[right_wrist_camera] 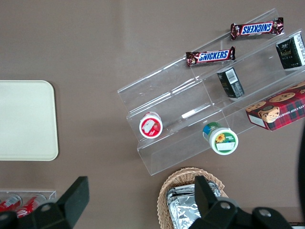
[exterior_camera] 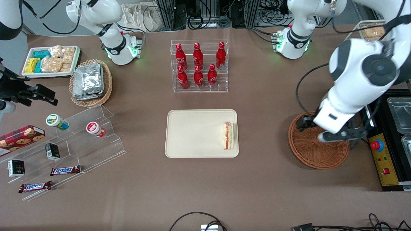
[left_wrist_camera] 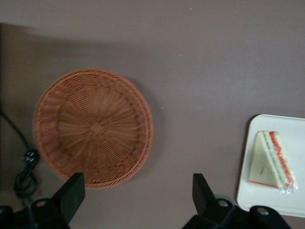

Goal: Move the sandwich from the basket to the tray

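Brown tabletop: sandwich (exterior_camera: 228, 135) lies on tray (exterior_camera: 192, 134), basket (left_wrist_camera: 93, 126) is empty, and open, empty gripper (left_wrist_camera: 136, 193) hovers above the basket; nothing has been placed in the basket.

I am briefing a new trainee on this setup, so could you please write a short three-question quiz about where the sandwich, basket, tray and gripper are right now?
1. True or false: the sandwich lies in the basket.
2. Multiple choice: where on the tray does the sandwich sit? A) at its middle, B) along the edge toward the working arm's end of the table, C) hanging off the edge nearest the front camera.
3. Fill in: the gripper hangs above the ____, with its fingers ____.

Key:
1. False; the sandwich is on the tray and the basket holds nothing.
2. B.
3. basket; open, holding nothing.
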Robot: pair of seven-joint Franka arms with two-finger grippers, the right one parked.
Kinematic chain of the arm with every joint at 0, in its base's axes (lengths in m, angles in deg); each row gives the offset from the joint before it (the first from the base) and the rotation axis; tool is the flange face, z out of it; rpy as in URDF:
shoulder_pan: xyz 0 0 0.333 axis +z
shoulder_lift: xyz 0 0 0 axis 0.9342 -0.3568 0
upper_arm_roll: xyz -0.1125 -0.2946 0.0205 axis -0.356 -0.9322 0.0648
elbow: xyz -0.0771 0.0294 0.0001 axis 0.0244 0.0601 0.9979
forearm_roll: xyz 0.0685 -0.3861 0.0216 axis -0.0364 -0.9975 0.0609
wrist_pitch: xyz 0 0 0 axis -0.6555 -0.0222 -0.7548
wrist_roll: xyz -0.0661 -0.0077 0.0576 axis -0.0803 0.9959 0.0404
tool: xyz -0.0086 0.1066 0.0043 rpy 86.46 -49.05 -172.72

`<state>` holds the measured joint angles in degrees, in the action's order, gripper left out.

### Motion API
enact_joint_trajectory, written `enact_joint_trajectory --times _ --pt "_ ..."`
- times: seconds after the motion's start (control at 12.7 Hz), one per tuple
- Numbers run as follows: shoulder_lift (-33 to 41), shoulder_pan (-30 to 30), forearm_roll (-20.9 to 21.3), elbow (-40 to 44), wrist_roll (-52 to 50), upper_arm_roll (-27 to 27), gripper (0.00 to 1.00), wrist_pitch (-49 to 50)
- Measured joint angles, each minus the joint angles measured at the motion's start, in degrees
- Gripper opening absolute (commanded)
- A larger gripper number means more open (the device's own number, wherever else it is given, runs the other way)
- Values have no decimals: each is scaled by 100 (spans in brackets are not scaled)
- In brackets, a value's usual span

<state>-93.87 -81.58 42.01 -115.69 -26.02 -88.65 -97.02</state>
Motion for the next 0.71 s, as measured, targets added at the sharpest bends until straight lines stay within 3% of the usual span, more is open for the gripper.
enact_joint_trajectory --times 0.32,0.71 --pt "547 410 -187 -196 154 53 100 963" --pt "1031 555 -243 -260 240 52 100 1201"
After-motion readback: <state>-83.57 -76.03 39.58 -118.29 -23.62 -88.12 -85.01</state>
